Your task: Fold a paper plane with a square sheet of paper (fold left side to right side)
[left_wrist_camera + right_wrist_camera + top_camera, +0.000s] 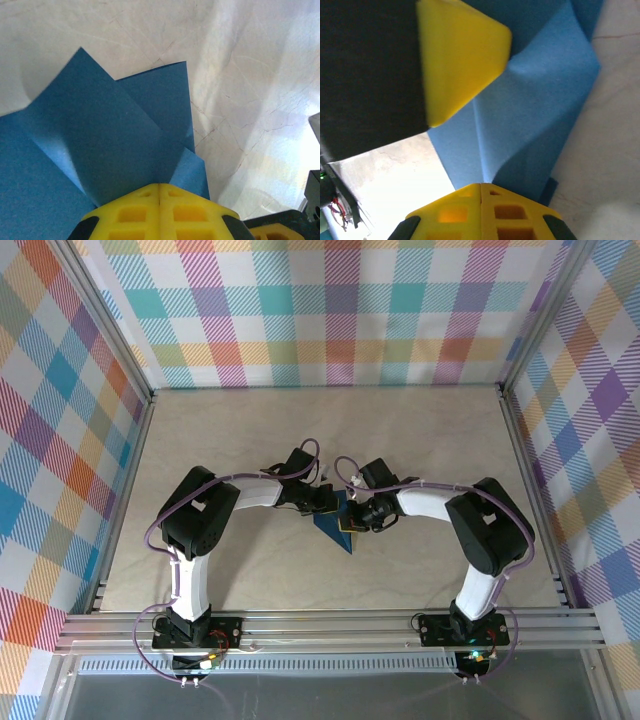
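Note:
The square sheet of paper [337, 533] is dark blue and creased into a folded shape, its point toward the near edge, at the table's middle. My left gripper [328, 505] and right gripper [356, 516] meet over its far part, almost touching. In the left wrist view the left gripper [159, 186] is shut, its yellow tips pinching a raised fold of the paper [115, 140]. In the right wrist view the right gripper [481, 186] is shut on another ridge of the paper [535, 110]. One yellow finger [455, 55] of the left gripper hangs close above it.
The beige table [420, 430] lies bare around the paper. Plaid walls [330, 310] close in the back and both sides. An aluminium rail [330, 625] runs along the near edge between the arm bases.

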You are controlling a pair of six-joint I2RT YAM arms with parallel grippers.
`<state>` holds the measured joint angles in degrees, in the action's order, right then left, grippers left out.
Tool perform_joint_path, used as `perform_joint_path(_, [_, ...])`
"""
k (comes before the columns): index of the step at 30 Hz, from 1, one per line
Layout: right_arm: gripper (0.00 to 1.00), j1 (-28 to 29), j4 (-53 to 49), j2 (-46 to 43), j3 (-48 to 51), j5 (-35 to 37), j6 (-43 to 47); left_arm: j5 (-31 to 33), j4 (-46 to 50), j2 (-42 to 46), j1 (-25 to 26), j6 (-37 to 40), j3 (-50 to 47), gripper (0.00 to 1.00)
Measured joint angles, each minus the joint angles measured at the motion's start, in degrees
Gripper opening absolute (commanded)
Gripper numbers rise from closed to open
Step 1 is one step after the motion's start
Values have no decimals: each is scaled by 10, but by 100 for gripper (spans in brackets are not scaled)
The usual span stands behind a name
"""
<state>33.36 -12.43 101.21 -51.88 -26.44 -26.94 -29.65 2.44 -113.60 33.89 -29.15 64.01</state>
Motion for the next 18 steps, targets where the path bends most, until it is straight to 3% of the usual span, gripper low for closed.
perform_joint_path(18, [0,8,-19,7,-2,37,23,9,-11,21,-3,-10,-24,0])
